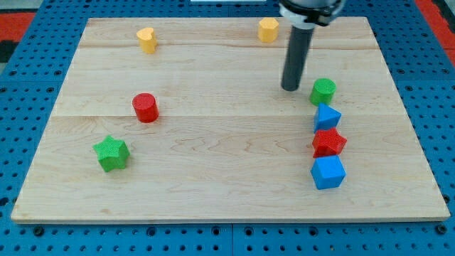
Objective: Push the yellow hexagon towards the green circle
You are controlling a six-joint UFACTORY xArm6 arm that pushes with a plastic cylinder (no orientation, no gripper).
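The yellow hexagon [268, 30] sits near the view's top edge of the wooden board, right of centre. The green circle [323, 91] stands at the right, below and to the right of the hexagon. My tip [290, 87] rests on the board just left of the green circle, with a small gap, and well below the yellow hexagon. The rod rises from the tip up to the arm at the view's top, just to the right of the hexagon.
A yellow heart-like block [146, 39] is at top left. A red circle [145, 107] and a green star [111, 153] lie at left. Below the green circle stand a blue block [327, 117], a red star [328, 142] and a blue cube [328, 172]. The board's right edge [405, 107] is near.
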